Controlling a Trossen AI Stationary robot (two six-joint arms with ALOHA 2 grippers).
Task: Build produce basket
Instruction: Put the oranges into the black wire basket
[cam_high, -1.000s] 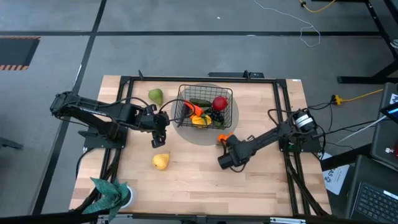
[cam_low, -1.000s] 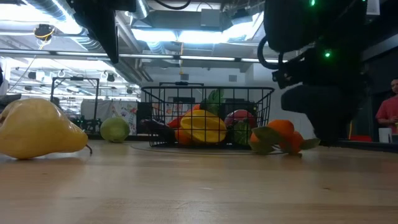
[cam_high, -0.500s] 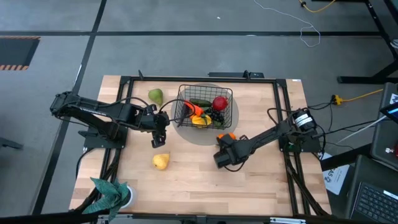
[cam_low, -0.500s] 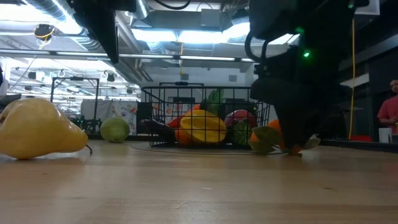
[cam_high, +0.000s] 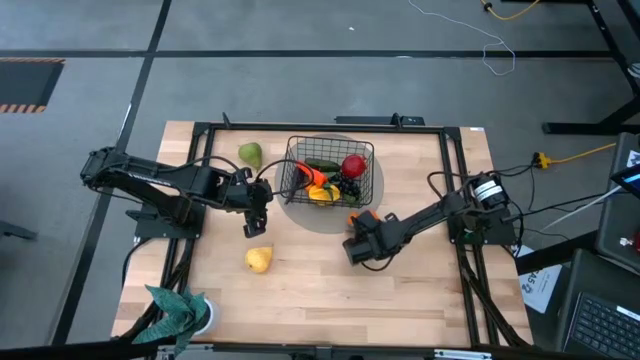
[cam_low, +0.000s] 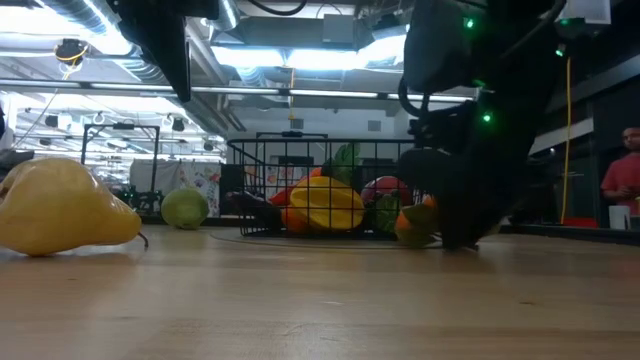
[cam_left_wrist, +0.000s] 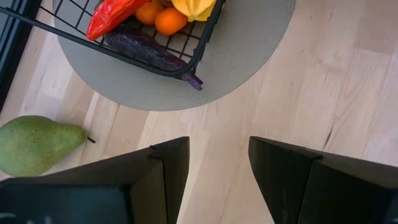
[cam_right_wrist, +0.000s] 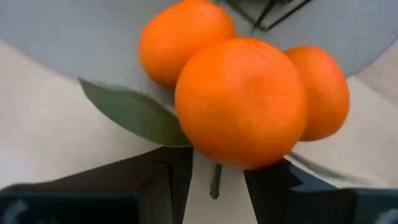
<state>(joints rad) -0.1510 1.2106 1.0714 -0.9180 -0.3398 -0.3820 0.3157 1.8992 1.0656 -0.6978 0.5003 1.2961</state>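
While both arms reach over the wooden table (cam_high: 420, 290), the scene reads near to far:

Plant: a teal-green leafy plant (cam_high: 178, 310) stands at the near left corner, well apart from the fruit.

Yellow pear: it lies on bare wood (cam_high: 259, 259), nearest of the produce (it looms large in the low view (cam_low: 62, 207)).

Right gripper: low over the table (cam_high: 357, 243), just before the basket's near right corner, fingers apart and straddling the stem of the orange cluster (cam_right_wrist: 239, 99), three small oranges with a green leaf (cam_right_wrist: 134, 112); whether the pads touch the fruit cannot be told.

Left gripper: raised above the wood (cam_high: 256, 215), between the yellow pear and the basket, its fingers (cam_left_wrist: 171, 171) spread and empty.

Mat: a grey round mat (cam_left_wrist: 249, 59) lies under the basket.

Basket: the black wire basket (cam_high: 290, 165) sits mid-table holding a red round fruit (cam_high: 353, 165), dark grapes (cam_high: 348, 186), a yellow piece (cam_low: 325, 203), a red pepper (cam_left_wrist: 112, 15) and a dark purple vegetable (cam_left_wrist: 146, 50).

Green pear: on the wood (cam_high: 250, 155), beside the basket's far left side.
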